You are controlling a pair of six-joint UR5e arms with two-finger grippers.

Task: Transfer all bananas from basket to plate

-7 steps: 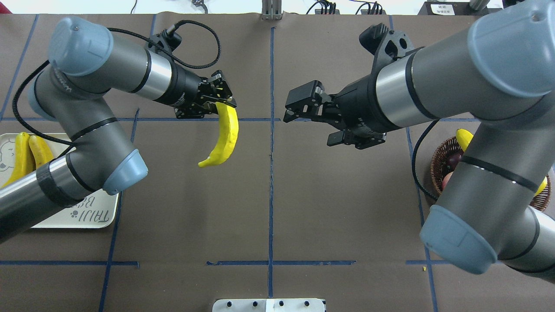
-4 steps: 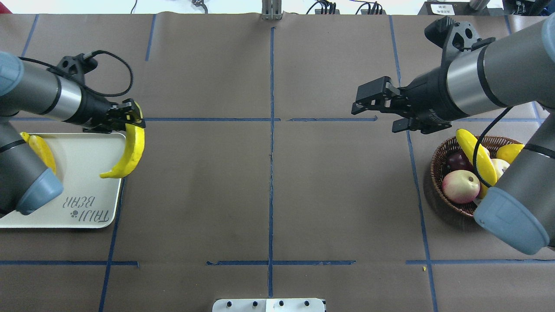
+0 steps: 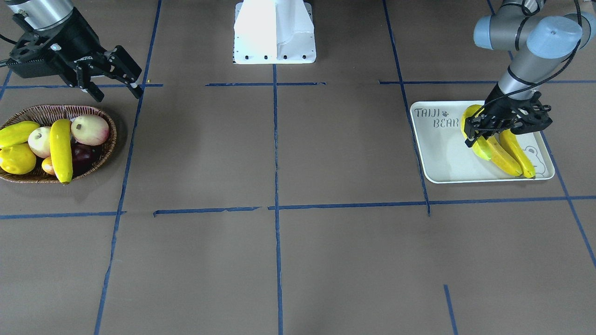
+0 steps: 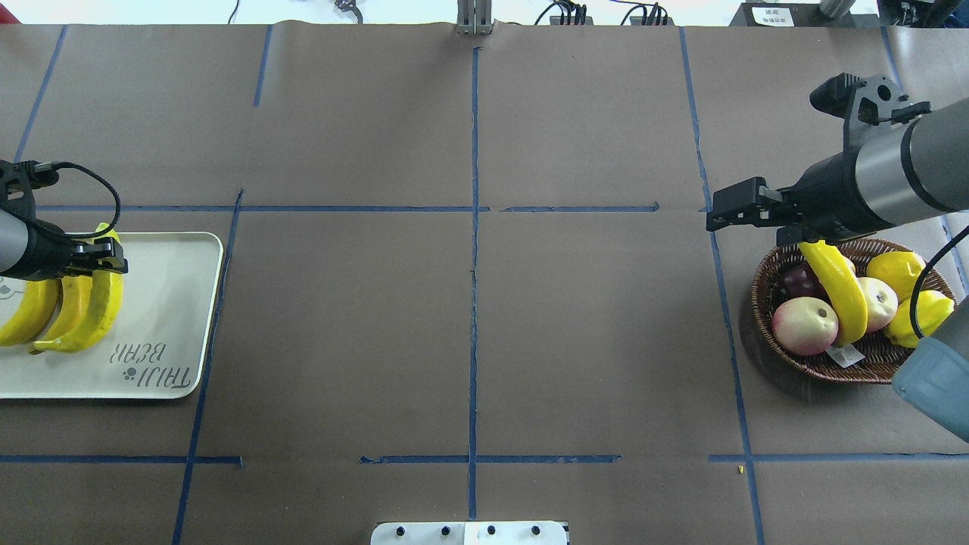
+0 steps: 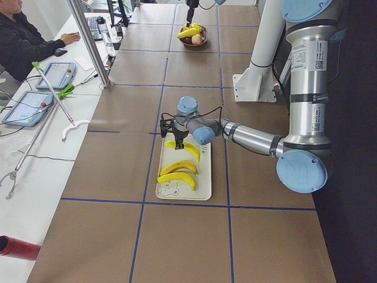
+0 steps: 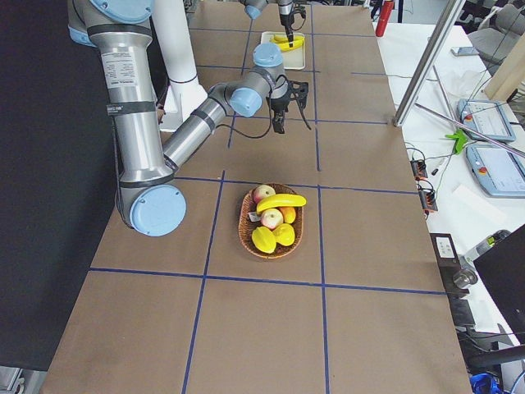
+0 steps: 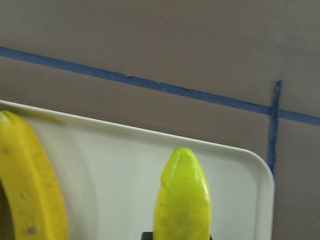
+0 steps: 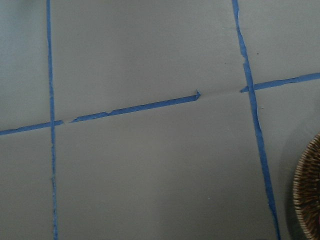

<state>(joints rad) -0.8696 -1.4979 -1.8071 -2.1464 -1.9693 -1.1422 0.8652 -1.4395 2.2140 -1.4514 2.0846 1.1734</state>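
Note:
My left gripper [image 4: 106,256] is shut on the stem end of a yellow banana [image 4: 98,306] and holds it low over the white "TAIJI BEAR" plate [image 4: 170,303], beside two bananas [image 4: 45,314] lying there. In the front view that gripper [image 3: 484,129], banana [image 3: 479,145] and plate [image 3: 437,153] are at the right. The left wrist view shows the held banana [image 7: 182,200] over the plate [image 7: 100,160]. My right gripper [image 4: 746,227] is open and empty beside the far left rim of the wicker basket [image 4: 761,291]. One banana [image 4: 836,291] lies across the basket's fruit.
The basket also holds two apples [image 4: 805,325], a dark plum [image 4: 796,280], a lemon [image 4: 897,269] and a yellow-green oblong fruit [image 4: 920,318]. Blue tape lines cross the brown table. The robot's white base [image 3: 274,32] stands at the table's edge.
My left arm carried the banana from the table's middle left to the plate and lowered it beside the two bananas. My right arm drew back right to the basket, still open.

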